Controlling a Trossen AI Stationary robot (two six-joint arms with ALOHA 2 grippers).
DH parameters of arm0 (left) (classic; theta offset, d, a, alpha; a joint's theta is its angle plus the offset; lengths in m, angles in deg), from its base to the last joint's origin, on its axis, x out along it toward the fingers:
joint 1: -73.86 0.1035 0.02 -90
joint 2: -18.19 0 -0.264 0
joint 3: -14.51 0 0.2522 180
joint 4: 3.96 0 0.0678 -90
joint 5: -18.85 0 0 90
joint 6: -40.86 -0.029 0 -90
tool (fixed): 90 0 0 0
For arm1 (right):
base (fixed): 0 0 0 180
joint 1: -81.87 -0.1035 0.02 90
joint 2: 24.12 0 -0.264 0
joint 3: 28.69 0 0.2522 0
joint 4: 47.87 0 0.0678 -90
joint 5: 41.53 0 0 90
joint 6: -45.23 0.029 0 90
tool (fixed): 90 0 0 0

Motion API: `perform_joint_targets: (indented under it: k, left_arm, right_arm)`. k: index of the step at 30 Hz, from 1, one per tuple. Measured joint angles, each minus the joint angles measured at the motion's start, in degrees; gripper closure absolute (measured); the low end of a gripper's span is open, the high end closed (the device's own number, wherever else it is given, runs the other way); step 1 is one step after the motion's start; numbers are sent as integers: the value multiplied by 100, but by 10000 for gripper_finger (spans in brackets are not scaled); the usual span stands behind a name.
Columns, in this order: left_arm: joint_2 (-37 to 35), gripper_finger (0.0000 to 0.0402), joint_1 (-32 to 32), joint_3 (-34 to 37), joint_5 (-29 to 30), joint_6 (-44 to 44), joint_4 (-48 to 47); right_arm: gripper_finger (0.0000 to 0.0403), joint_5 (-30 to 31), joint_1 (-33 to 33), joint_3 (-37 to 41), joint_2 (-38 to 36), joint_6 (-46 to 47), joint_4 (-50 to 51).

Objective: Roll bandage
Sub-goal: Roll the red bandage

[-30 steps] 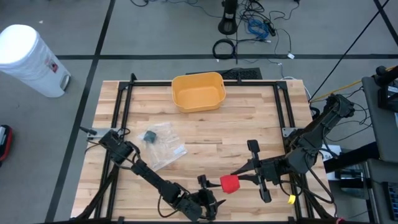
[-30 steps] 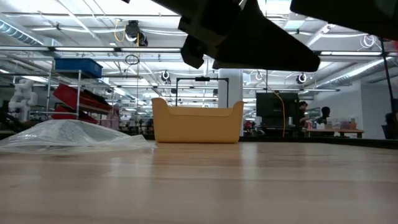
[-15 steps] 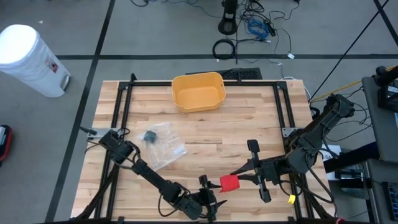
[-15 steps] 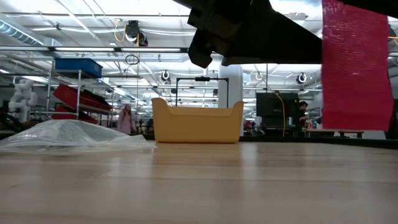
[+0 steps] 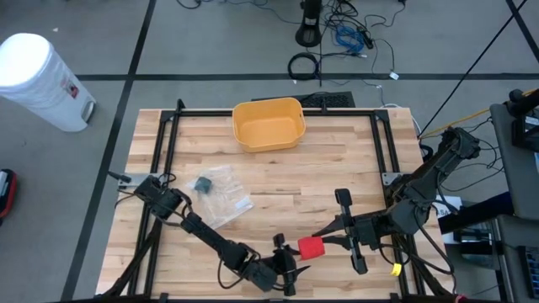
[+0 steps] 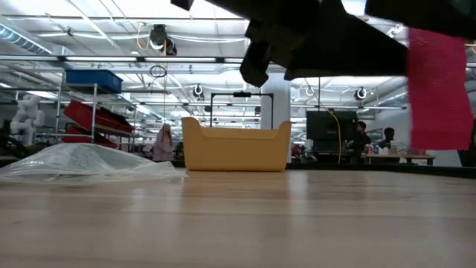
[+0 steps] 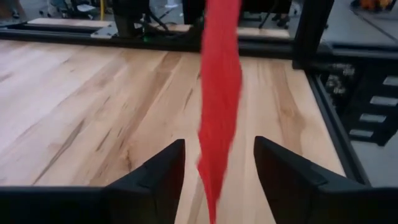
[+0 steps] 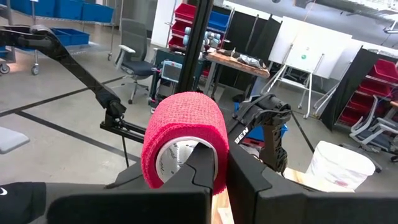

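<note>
The red bandage roll is lifted above the table's near edge with my right gripper shut on it; it shows in the middle of the right wrist view. A loose red tail hangs down from it and also shows in the low view. My left gripper is just left of the roll, pointing toward it. Its fingers are open and stand on either side of the tail without touching it. My right gripper holds the roll by its wall, with one finger in the hollow core and the other outside. The fingers come in level from the table's right side. The roll is lifted clear, its tail hanging slack below it.
A yellow bin stands at the table's far edge. A clear plastic bag with a small dark item lies left of centre. A black frame runs along the table's sides. Bare wood stretches between bin and grippers.
The loose red tail has come into the low view, where it did not show a second ago, and now hangs at that view's right side. The roll stays where it was in my right gripper.
</note>
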Motion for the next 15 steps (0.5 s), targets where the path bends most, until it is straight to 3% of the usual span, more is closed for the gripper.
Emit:
perform_joint_targets:
  k: [5, 11, 15]
  left_arm:
    - [0, 245, 60, -1, -102, -184, 170]
    - [0, 337, 129, 1, -75, -253, 85]
    - [0, 393, 119, 0, 428, -653, 29]
  right_arm:
    - [387, 1, 0, 0, 0, 0, 1]
    - [387, 2, 0, 2, 0, 0, 2]
    - [387, 2, 0, 1, 0, -16, 2]
